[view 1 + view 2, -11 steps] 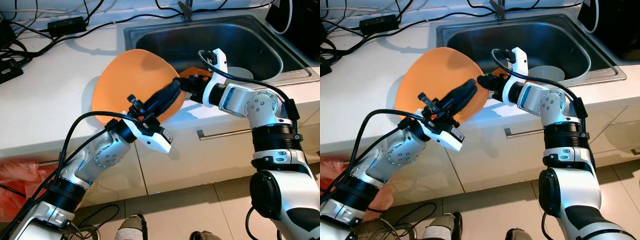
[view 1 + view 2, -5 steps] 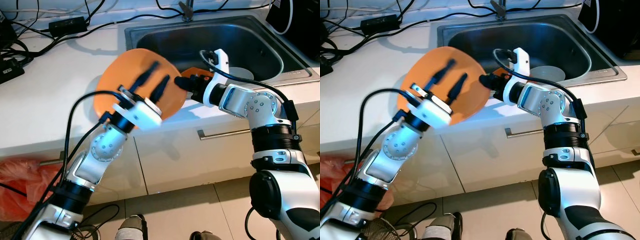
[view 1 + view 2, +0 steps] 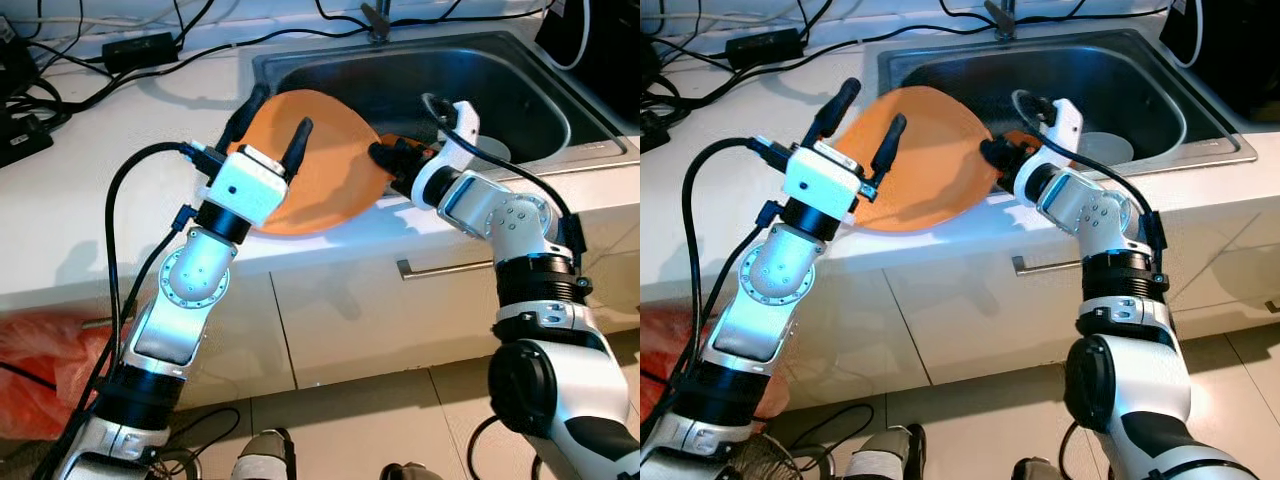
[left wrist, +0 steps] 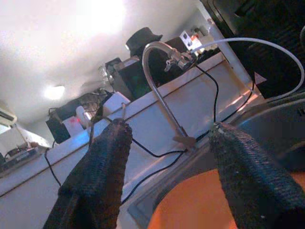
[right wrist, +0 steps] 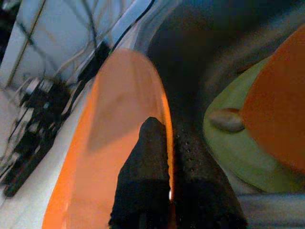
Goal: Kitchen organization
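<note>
White countertop, cables strewn along the back, steel sink set in on the right, and at its front left corner we've got the orange plate tilted up, its concave face turned toward the robot, far rim raised over the basin, near rim low by the counter's front edge. Right gripper has that plate by its right rim, fingers pinched tight with the edge sandwiched between them; the right wrist view shows the rim running straight into the clamp. Left gripper is up at the plate's left side, its two black fingers spread wide and holding nothing, one finger in front of the orange face, the other out to the left of the rim. Down in the sink, a green dish with something orange sitting in it, plus a pale bowl beyond the right wrist.
</note>
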Available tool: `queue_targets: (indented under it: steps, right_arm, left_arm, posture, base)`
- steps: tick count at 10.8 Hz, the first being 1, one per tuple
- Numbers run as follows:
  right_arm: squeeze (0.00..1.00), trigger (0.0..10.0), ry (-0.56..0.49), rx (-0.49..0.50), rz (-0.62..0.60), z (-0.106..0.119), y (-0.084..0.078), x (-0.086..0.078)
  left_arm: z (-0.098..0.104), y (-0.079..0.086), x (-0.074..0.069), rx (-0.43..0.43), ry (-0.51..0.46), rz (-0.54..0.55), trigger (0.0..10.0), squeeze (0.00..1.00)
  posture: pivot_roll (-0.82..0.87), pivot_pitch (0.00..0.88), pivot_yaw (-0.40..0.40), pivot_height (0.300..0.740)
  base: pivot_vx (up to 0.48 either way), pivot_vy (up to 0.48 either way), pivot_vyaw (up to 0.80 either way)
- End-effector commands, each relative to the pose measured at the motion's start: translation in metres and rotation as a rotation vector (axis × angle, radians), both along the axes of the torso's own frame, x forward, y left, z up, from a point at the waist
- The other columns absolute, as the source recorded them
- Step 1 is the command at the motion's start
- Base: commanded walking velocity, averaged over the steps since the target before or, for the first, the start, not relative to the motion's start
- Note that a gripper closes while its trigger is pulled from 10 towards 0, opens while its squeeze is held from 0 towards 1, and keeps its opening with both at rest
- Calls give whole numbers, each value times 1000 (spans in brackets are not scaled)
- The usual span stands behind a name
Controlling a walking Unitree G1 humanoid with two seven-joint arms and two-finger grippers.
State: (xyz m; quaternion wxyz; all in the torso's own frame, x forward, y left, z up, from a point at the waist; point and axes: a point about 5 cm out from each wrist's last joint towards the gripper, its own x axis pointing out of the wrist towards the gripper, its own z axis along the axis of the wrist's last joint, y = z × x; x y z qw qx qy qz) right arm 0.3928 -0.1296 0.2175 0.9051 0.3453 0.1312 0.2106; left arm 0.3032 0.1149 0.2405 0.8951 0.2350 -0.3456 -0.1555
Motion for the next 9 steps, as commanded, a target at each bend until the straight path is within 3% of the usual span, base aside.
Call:
queue_targets:
  steps: [1, 6, 8, 9]
  right_arm:
    - [0, 0, -21, 18, -93, 4, -13, 4]
    - [0, 0, -36, 147, -304, -2, -33, 8]
    - [0, 0, -49, 157, -374, 0, -42, 11]
    - [0, 0, -56, 161, -403, 2, -45, 12]
  left_arm:
    - [1, 2, -2, -6, 5, -1, 10000, 1000]
    - [1, 7, 0, -57, 73, 9, 10000, 1000]
    - [-3, 7, 3, -91, 150, -14, 10000, 1000]
    - [-10, 3, 4, -109, 236, -69, 10000, 1000]
  posture:
    - [192, 139, 56, 740]
    - [200, 136, 68, 740]
    - [199, 135, 70, 740]
    - [203, 133, 69, 740]
  base:
    - [0, 0, 0]
    - [0, 0, 0]
    - [0, 0, 0]
    - [0, 0, 0]
